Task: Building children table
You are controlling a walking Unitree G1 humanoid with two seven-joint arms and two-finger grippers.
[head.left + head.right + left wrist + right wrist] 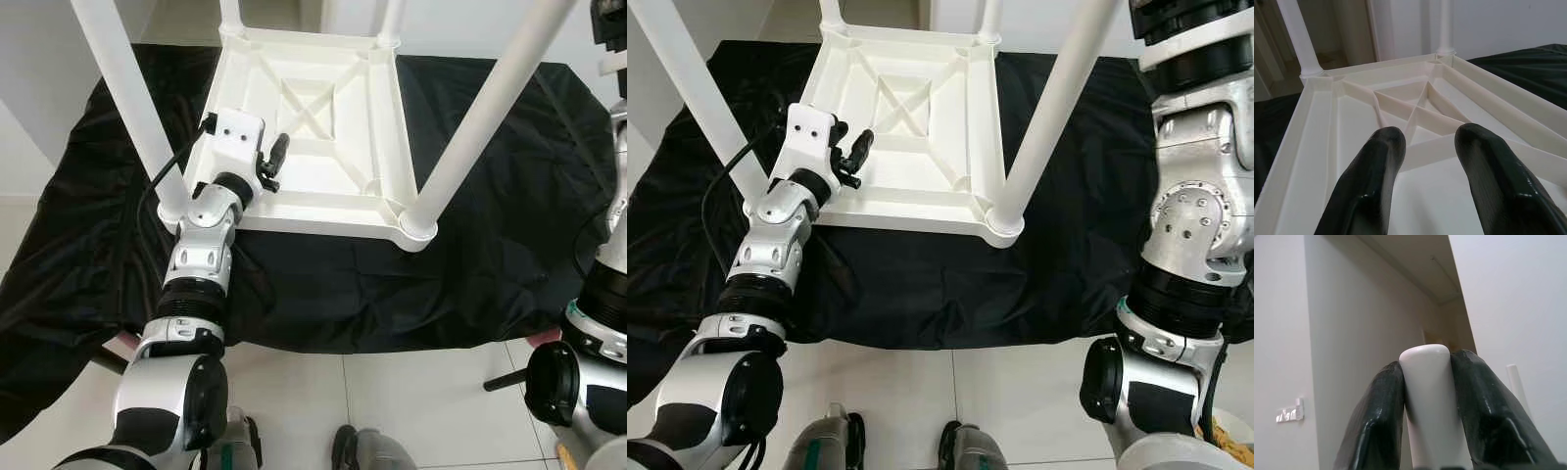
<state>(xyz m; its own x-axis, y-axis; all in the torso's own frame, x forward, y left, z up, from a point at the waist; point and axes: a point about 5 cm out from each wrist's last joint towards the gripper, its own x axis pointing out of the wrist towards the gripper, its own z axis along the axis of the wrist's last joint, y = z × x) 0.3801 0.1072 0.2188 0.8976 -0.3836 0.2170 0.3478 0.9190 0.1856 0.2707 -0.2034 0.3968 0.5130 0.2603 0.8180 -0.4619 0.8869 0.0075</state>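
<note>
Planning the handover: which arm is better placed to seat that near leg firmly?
Right. The right claw is shut on the near leg's tip; the left claw hangs open over the upturned tabletop, gripping nothing.

R end effector (1426, 382) clamps white table leg (1429, 396) tip.

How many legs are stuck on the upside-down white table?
4 legs: near left, near right, far left and far right, one at each corner of the table. The right gripper clamps one leg's tip.
</note>
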